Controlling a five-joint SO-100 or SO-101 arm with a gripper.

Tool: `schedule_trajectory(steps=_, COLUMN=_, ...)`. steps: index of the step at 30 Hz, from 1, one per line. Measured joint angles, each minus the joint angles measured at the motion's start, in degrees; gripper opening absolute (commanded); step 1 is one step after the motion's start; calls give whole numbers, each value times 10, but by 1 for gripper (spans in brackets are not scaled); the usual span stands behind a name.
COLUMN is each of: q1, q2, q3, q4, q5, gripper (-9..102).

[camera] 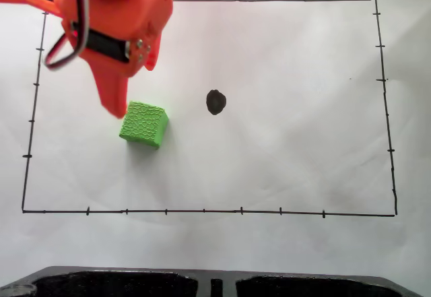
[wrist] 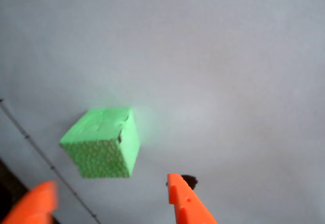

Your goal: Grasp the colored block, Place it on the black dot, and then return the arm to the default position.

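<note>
in the fixed view we start at the left, where the arm reaches in from the top corner and one tapered orange finger points down with its tip just beside the upper left edge of the colored block. we cannot tell whether tip and block touch. the block sits flat on the white paper, inside the thin black border, with nothing gripping it. a little to its right lies the black dot, bare and apart from the block, so we judge the placing has not been done and this is the approach to the grasp.

in the wrist view, again from the left, one orange fingertip shows at the bottom corner, then the block above and between the tips, then the second fingertip with the dot peeking out just behind it. our gripper is spread wide and empty, the gap broader than the block, which fits a hand lined up to straddle it before closing. we reckon the next move is to come down around the block, then carry it the short way to the dot. a dark tray edge runs along the bottom of the fixed view
</note>
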Motion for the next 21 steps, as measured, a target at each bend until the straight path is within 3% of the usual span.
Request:
schedule_trajectory(steps=10, q1=-8, q2=-105, q3=-62, q4=12, q5=3, gripper=42)
schedule_trajectory(steps=21, q1=-30, q2=-204, q3=-125, q4=15, q5=-39, gripper=42)
